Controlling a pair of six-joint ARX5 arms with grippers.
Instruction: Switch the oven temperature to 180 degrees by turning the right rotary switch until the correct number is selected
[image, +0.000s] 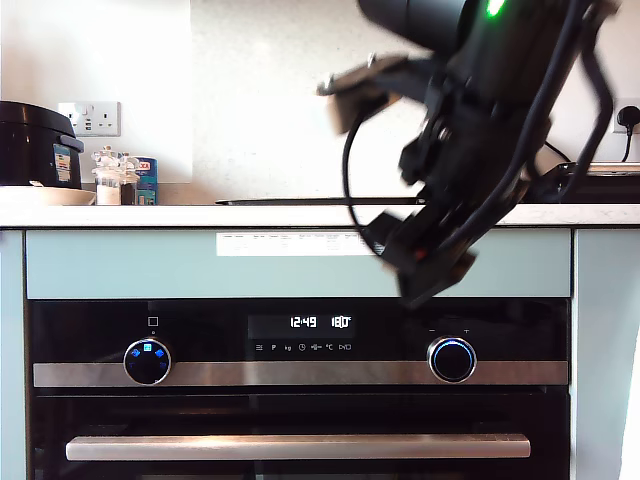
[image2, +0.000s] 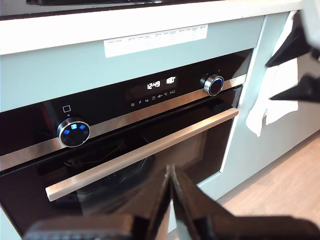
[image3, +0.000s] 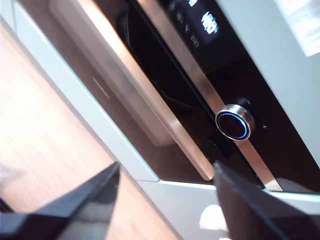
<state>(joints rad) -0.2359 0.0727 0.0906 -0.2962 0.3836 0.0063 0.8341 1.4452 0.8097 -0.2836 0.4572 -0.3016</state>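
Observation:
The oven (image: 300, 400) has a black glass front, a steel strip and a long bar handle (image: 298, 446). Its display (image: 320, 322) reads 12:49 and 180. The right rotary switch (image: 452, 359), ringed in blue, sits at the exterior view's right end of the strip. My second gripper (image: 425, 275) hangs blurred just above it, apart from it. In the second wrist view my second gripper (image3: 165, 166) is open, with the right rotary switch (image3: 234, 122) ahead of its fingers. My first gripper (image2: 172, 174) is shut on nothing, well back from the oven (image2: 150, 165).
A second knob (image: 147, 361) with blue icon squares is at the exterior view's left end of the strip. The worktop (image: 200, 214) above carries jars and a black cooker. A white cloth (image2: 264, 107) hangs beside the oven. Wooden floor (image3: 45, 130) lies below.

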